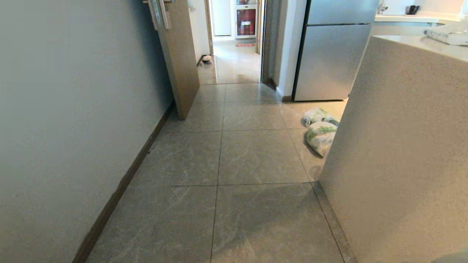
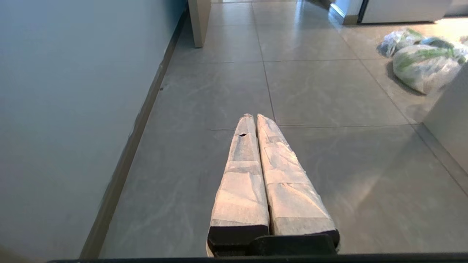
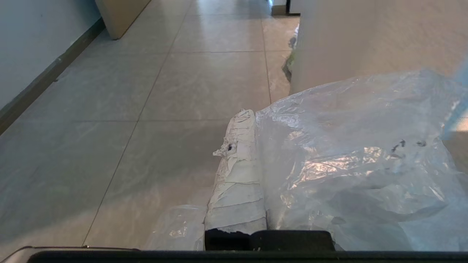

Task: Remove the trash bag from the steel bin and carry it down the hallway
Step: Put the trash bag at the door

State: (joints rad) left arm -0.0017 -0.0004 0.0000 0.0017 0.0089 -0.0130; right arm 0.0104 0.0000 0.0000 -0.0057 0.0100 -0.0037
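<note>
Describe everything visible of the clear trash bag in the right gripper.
The trash bag shows only in the right wrist view: thin, clear, colourless plastic, crinkled and glossy, with a few small dark specks. It drapes over one side of the right gripper, whose jaws are shut on it, hiding one finger. It hangs above the tiled hallway floor, beside the beige counter wall. Its contents cannot be made out.

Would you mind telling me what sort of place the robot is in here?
Most likely a home hallway beside a kitchen: a tiled floor, a steel fridge by a stone-look counter, and an open wooden door ahead.
</note>
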